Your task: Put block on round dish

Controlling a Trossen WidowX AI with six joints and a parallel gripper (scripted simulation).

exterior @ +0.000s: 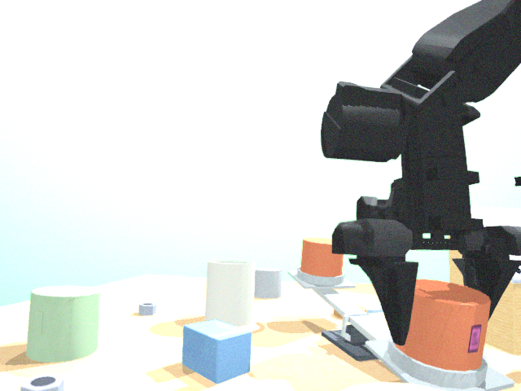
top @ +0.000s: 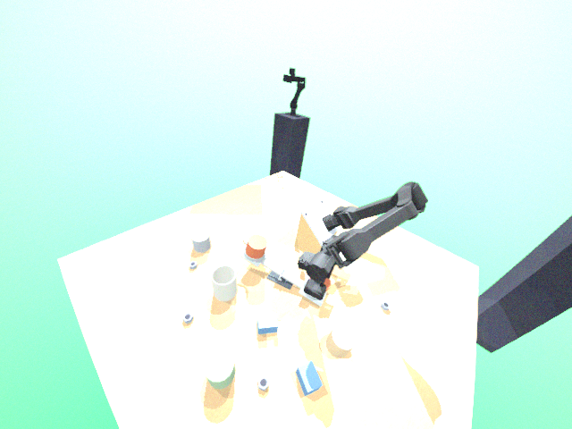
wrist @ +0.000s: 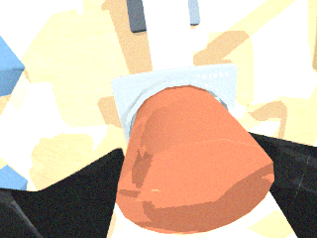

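We see the whole worktop [top: 152,286] only from the top, where two blue things [top: 267,327] [top: 308,378] sit low in the frame. The outside view shows what the top one can't: a purple mark [exterior: 475,338] on the side of the near orange cup [top: 327,282] [exterior: 445,328] [wrist: 193,159], and the balance [top: 280,275] [exterior: 365,330] [wrist: 170,40] tipped so this cup's end is low. The far orange cup [top: 256,248] [exterior: 321,257] stands on the high end; we can't find it in the wrist view. From the top, the arm [top: 383,223] [exterior: 462,50] hides much of the near cup. The arm comes in from the upper right of the outside view, and its hand [top: 321,288] [exterior: 444,330] [wrist: 182,147] points down over the low end. The hand is open wide, with one finger on each side of the near cup, and that cup sits in its ring on the balance. We can't see the hidden block in any view, so we can't tell which cup covers it.
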